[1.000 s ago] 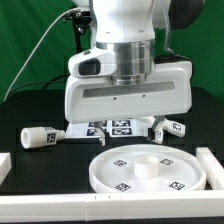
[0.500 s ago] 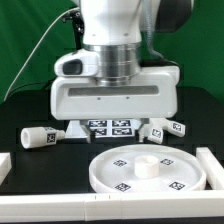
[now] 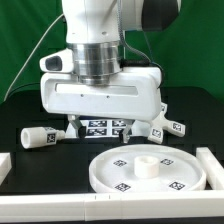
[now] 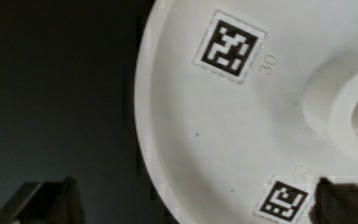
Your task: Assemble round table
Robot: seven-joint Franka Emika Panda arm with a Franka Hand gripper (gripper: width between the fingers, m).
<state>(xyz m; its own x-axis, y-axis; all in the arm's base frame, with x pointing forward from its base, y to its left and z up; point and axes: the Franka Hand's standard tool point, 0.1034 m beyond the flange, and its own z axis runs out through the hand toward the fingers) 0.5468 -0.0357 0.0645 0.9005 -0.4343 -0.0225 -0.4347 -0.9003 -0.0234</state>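
The claw is released, spread wide over the rim of the disc, which lies flat by the worktop edge nearest the exterior camera. Risk: a descent here lands one side on the rim and shoves the disc against the rail. Open room remains toward the leg, near the exterior view's left edge.

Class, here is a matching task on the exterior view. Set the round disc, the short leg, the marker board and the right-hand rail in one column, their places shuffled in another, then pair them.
Things:
1 round disc
2 short leg
3 marker board
4 white rail

Places:
A lying on its side at the exterior view's left
B along the exterior view's right edge
C front centre, hub facing up
D flat on the table behind the disc, below the arm

Pairs: 1-C; 2-A; 3-D; 4-B
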